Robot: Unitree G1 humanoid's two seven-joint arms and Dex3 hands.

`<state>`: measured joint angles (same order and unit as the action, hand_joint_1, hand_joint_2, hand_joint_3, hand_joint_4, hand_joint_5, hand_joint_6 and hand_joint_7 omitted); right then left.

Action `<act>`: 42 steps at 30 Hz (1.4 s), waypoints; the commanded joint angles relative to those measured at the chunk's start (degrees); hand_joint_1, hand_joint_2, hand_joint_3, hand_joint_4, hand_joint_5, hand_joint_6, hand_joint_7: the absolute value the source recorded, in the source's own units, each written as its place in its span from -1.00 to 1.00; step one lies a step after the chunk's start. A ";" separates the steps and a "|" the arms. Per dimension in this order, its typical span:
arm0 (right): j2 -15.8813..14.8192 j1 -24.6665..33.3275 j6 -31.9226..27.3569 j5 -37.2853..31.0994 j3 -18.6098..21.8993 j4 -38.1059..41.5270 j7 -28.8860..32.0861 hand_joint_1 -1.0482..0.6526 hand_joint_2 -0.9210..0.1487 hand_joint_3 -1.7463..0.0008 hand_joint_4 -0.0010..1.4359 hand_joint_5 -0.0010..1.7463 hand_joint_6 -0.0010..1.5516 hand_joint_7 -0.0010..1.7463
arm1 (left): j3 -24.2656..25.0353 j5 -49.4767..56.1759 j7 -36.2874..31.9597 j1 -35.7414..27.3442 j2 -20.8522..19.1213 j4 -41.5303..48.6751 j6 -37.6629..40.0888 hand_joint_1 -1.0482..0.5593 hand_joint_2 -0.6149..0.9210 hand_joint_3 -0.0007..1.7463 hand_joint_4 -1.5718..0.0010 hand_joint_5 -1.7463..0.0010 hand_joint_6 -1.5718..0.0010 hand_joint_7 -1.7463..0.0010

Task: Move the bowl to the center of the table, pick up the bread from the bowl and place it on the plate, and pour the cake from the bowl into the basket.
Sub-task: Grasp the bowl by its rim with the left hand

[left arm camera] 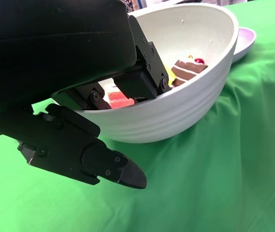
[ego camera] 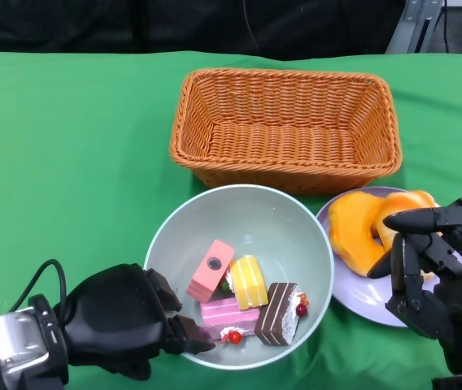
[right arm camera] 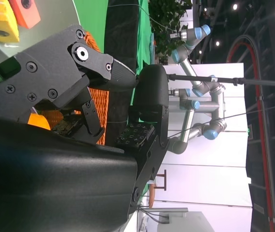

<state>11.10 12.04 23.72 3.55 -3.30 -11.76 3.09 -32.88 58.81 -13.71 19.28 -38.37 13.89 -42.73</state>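
Observation:
The pale bowl sits mid-table and holds several cake pieces: pink, yellow and chocolate. My left hand grips its near-left rim. In the left wrist view the fingers hook over the rim of the bowl, with the thumb below the wall. The orange bread lies on the purple plate to the bowl's right. My right hand hovers over the plate's right side, fingers apart, holding nothing. The wicker basket stands behind the bowl.
Green cloth covers the table. The basket nearly touches both bowl and plate. The plate's edge lies just behind the bowl in the left wrist view. Off the table, robot arms stand in the background.

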 commanded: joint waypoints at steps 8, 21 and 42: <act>0.31 0.73 0.07 -0.63 -0.64 -0.52 1.02 0.16 -0.35 -0.14 0.21 0.69 0.11 0.22 | 0.65 0.55 -6.54 -1.61 3.91 1.86 0.90 -0.29 0.88 -1.00 -0.13 0.96 -0.04 0.98; 0.11 0.20 1.74 -0.98 -0.38 1.32 0.89 0.16 -0.35 -0.15 0.18 0.73 0.07 0.26 | -1.34 0.78 -22.22 3.79 11.05 16.86 -5.20 0.02 0.82 -1.00 -0.62 0.74 -0.59 0.89; -0.09 0.22 3.06 0.90 -0.04 2.68 -0.62 0.16 -0.39 -0.13 0.18 0.71 0.06 0.24 | 1.50 -1.07 -38.86 10.49 9.51 26.68 -15.21 0.29 0.99 -0.87 0.00 -0.70 -0.05 -0.33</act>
<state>11.27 12.03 25.97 3.73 -3.76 -9.38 2.56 -32.71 59.47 -50.84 28.61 -27.47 40.52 -56.57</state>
